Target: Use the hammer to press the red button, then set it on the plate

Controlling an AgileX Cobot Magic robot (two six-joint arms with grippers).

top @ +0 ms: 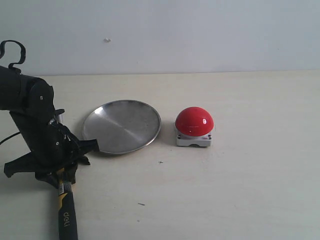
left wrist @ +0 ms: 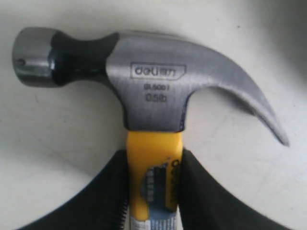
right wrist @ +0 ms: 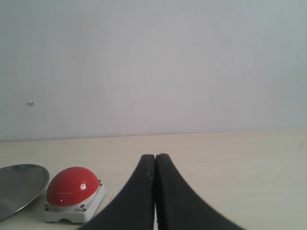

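One hammer (left wrist: 144, 81) sits at the near left of the desk (top: 240, 190). Its steel head lies side-on to the left wrist camera and its black handle runs off the lower edge of the exterior view. Whether it rests on the desk or hangs just above it cannot be told. The left pincer (left wrist: 154, 182) grips it, one black finger pressed to each side of the yellow neck just below the head. One plate (top: 121, 126) of silver metal lies beside that arm, nearer the middle of the desk. One red button (top: 194, 121) on its pale square base stands just beyond the plate's right rim, apart from it. The right pincer (right wrist: 155, 165), the second of two, is closed on nothing, fingers pressed together, with the button and plate off to one side.
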